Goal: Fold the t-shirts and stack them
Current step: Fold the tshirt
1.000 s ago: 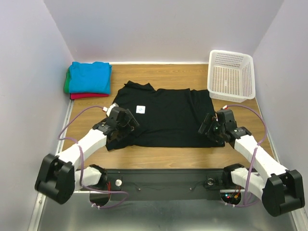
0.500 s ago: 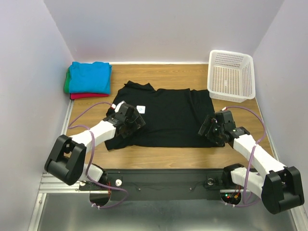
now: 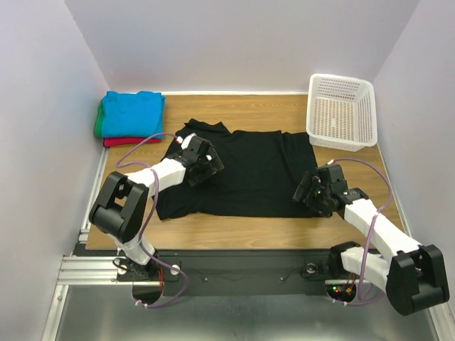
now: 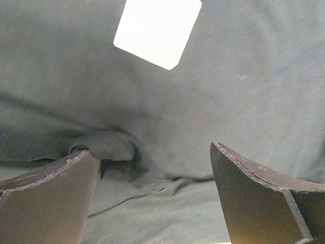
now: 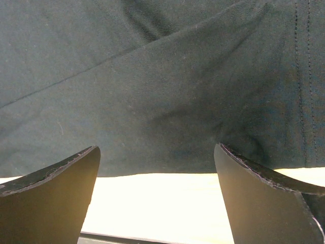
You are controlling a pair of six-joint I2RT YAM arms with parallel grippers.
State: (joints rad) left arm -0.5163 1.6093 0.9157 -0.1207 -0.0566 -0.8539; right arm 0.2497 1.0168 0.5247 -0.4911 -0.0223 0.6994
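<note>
black t-shirt (image 3: pixel 256 177) spread flat, left fingers (image 4: pixel 45 198) (parted) near its white label (image 4: pixel 157 30)

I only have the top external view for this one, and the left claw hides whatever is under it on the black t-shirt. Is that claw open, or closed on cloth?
Observer: The left wrist view shows the left claw open, fingers spread wide over the black t-shirt, with nothing pinched.
Operator: Where is the neck label? I can't find it from above.
Observer: The white label lies flat on the cloth just ahead of the fingers, uncovered.
Operator: And the right claw?
Observer: The right claw is open too. Its fingers straddle the shirt's hem, and bare table shows past that edge.
</note>
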